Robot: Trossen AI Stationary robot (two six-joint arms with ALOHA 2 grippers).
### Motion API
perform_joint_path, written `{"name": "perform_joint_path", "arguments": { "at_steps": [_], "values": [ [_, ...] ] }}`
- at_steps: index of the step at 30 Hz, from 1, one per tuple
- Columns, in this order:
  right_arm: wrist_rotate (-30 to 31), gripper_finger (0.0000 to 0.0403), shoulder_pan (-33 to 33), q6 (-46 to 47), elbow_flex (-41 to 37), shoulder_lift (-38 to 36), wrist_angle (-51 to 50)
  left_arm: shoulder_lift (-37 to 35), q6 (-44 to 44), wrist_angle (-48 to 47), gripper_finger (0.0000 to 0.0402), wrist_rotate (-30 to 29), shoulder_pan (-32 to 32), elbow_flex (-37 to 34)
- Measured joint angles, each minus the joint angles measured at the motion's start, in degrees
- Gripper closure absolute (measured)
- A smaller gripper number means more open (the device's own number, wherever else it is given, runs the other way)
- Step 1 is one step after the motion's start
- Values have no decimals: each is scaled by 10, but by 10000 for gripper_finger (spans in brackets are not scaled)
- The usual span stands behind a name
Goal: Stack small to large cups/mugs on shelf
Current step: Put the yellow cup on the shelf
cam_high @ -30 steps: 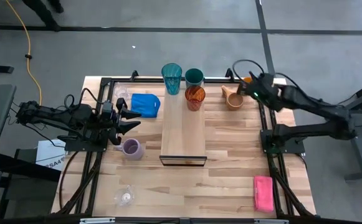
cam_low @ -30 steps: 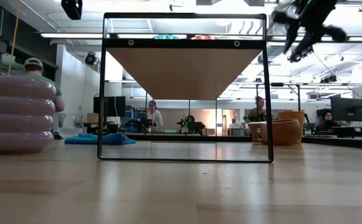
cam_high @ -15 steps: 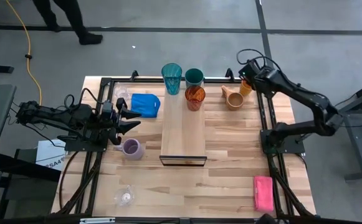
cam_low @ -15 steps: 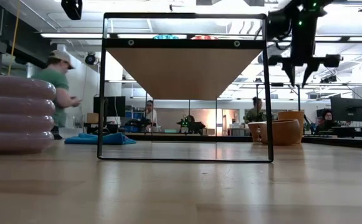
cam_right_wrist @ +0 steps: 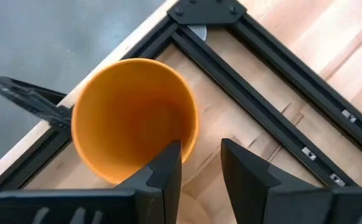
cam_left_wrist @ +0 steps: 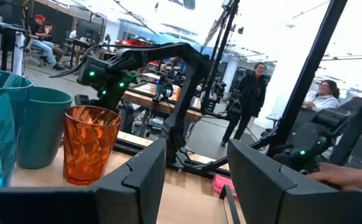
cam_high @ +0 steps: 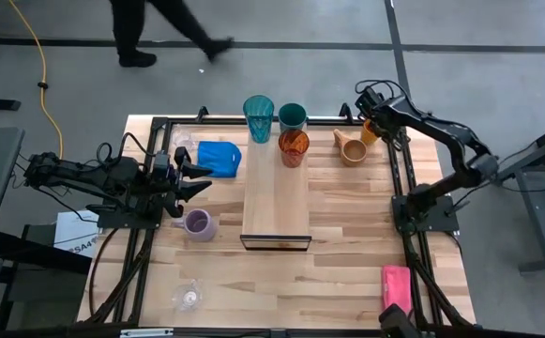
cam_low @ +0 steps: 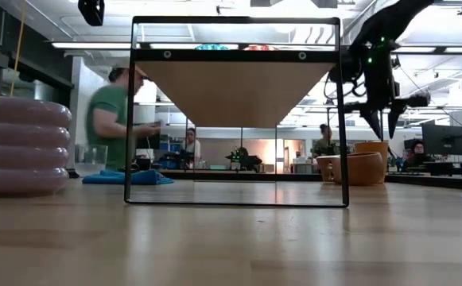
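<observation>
The shelf (cam_high: 276, 192) runs down the centre of the high view, a long light-wood plank with a thin black frame. At its upper end stand the teal tumbler (cam_high: 258, 118), the dark green cup (cam_high: 292, 117) and the amber cup (cam_high: 293, 147), close together. Right of them, on the table (cam_high: 347, 244), the tan mug (cam_high: 351, 148) stands upright. The orange cup (cam_high: 371, 130) stands upright in the upper right corner of the table, just inside the black frame rail.

The right gripper (cam_high: 373, 105) hangs over that orange cup; in the right wrist view its fingers (cam_right_wrist: 165, 171) are parted, with one over the cup's rim (cam_right_wrist: 135, 118) and nothing held.

Left of the shelf lie the blue cloth (cam_high: 219, 157) and, lower, the lavender mug (cam_high: 197, 223). A clear glass (cam_high: 188, 297) sits at lower left, the pink sponge (cam_high: 396, 290) at lower right.

The left gripper (cam_high: 197, 178) waits at the left table edge, fingers apart and empty.

A person (cam_low: 115, 119) stands beyond the table in the low view.
</observation>
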Motion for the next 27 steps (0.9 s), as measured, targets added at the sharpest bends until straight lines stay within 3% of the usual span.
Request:
{"name": "perform_joint_path", "arguments": {
  "at_steps": [21,27],
  "values": [
    [-27,301,-27,-15,0,71,36,0,0,1,240,-16,0,0],
    [-16,345,-27,-23,0,72,45,0,0,1,240,-16,0,0]
  ]
}}
